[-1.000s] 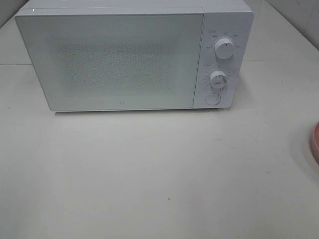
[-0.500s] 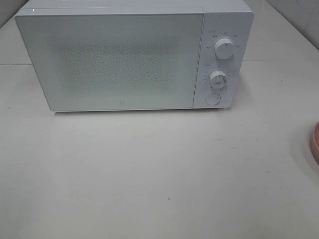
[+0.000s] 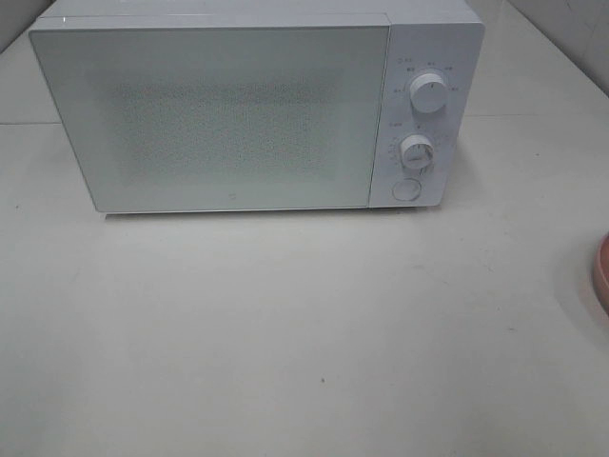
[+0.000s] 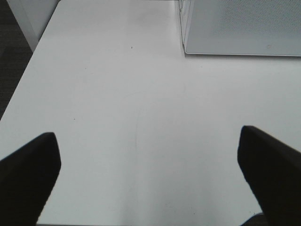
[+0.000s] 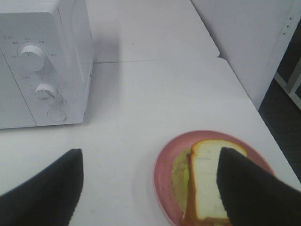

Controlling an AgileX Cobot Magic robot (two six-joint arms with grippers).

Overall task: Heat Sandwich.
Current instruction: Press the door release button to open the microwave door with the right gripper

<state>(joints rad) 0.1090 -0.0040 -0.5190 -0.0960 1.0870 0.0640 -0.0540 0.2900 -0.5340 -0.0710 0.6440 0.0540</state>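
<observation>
The sandwich (image 5: 206, 181) shows only in the right wrist view: white bread with a brown crust and a yellow-green filling, lying on a round pink plate (image 5: 161, 175). My right gripper (image 5: 150, 157) hovers open just short of it, and one black finger (image 5: 249, 188) covers part of the bread. The white microwave (image 3: 228, 114) stands at the back of the table with its door shut. My left gripper (image 4: 148, 139) is open wide over bare table, with the microwave's corner (image 4: 240, 28) ahead of it. Neither gripper shows in the exterior high view.
Two dials (image 3: 429, 94) and a round button (image 3: 406, 189) sit on the microwave's right panel. Only the plate's rim (image 3: 601, 274) shows at the right edge of the exterior high view. The table's edge (image 5: 256, 113) runs close beside the plate.
</observation>
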